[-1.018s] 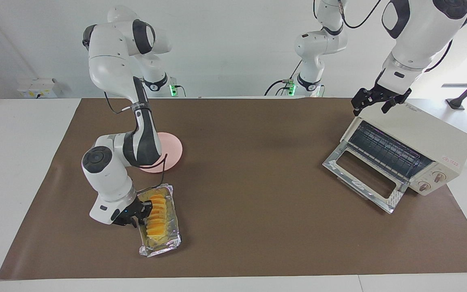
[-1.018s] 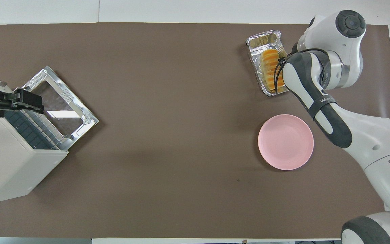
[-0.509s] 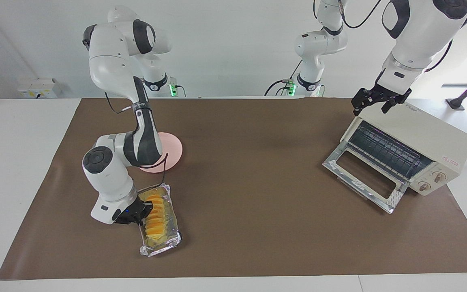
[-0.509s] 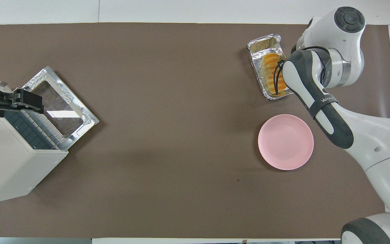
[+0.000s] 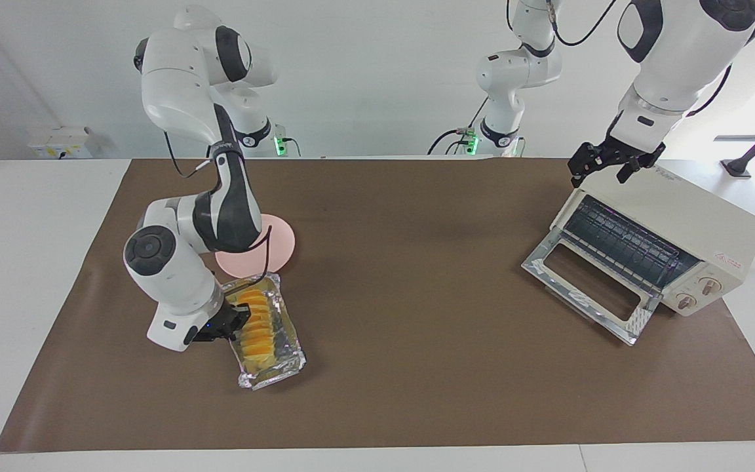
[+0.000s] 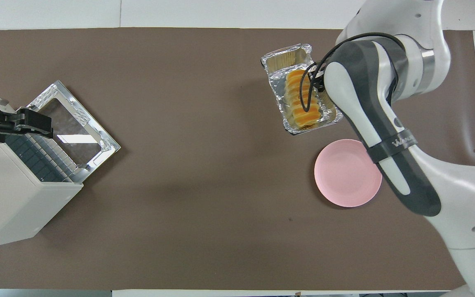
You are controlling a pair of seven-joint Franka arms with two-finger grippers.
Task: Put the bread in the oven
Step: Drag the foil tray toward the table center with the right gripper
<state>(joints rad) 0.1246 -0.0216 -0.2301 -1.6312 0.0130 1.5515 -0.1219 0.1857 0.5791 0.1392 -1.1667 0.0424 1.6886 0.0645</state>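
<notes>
Table: brown mat (image 5: 417,367)
Right gripper (image 5: 232,322): clamped on foil tray (image 5: 284,362) rim, bread (image 5: 258,330) inside
Left gripper (image 5: 612,164): jaws wide, over oven (image 5: 692,226)

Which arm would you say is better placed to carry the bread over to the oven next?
The right. The right gripper is shut on the foil tray holding the bread, apparently just lifted. The left gripper waits open over the oven, whose door is already down.
</notes>
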